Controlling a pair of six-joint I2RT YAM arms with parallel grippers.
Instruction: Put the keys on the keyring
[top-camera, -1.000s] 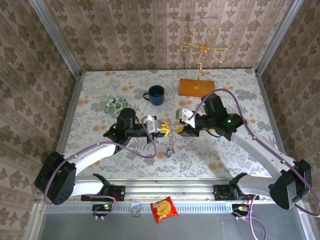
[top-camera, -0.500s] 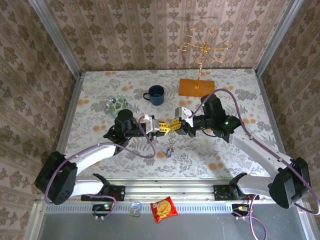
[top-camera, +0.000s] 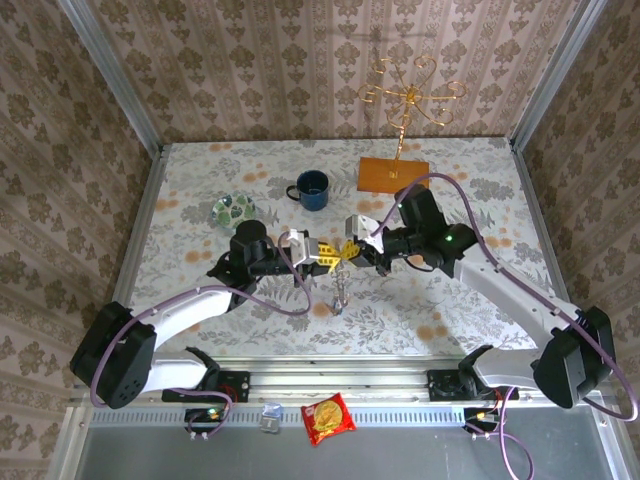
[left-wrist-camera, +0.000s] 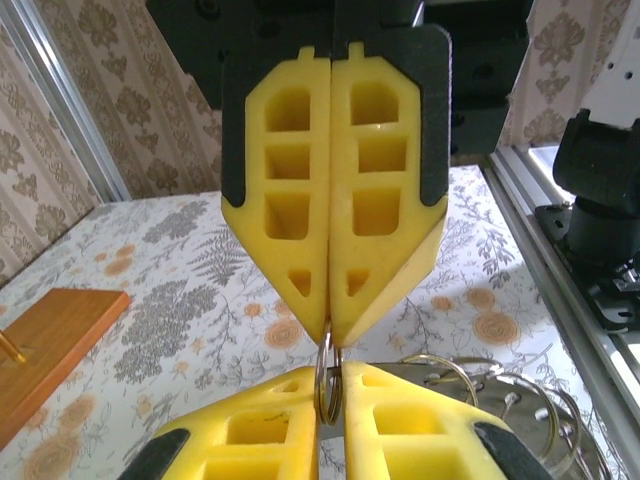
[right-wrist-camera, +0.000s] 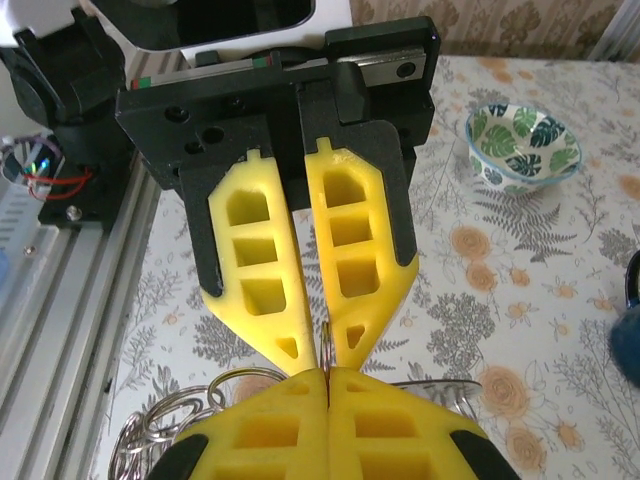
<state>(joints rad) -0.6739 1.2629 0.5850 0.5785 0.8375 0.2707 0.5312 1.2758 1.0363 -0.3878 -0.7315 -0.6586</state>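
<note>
At the left of the worktop (top-camera: 200, 290) a green-patterned glass dish (top-camera: 232, 210) sits well clear of the work. Toward the middle, the left hand (right-wrist-camera: 322, 348) reaches in with its yellow fingers drawn nearly together, their tips parted around the thin edge of the keyring (left-wrist-camera: 327, 375). The keyring is held off the surface at mid-worktop, and a cluster of loose wire loops (top-camera: 340, 290) dangles below it. From the other side the right hand (left-wrist-camera: 328, 338) meets it tip to tip, fingers pressed flat together on the same ring edge, and only the right hand pinches the ring. Further back stand a blue mug (top-camera: 312, 189) and a gold wire stand (top-camera: 410, 95), both apart from the action. The keys cannot be made out in the dangling cluster, so I cannot tell whether either is threaded. My guess is that the job is mid-course, with the ring being gripped to pry its coil for a key.
</note>
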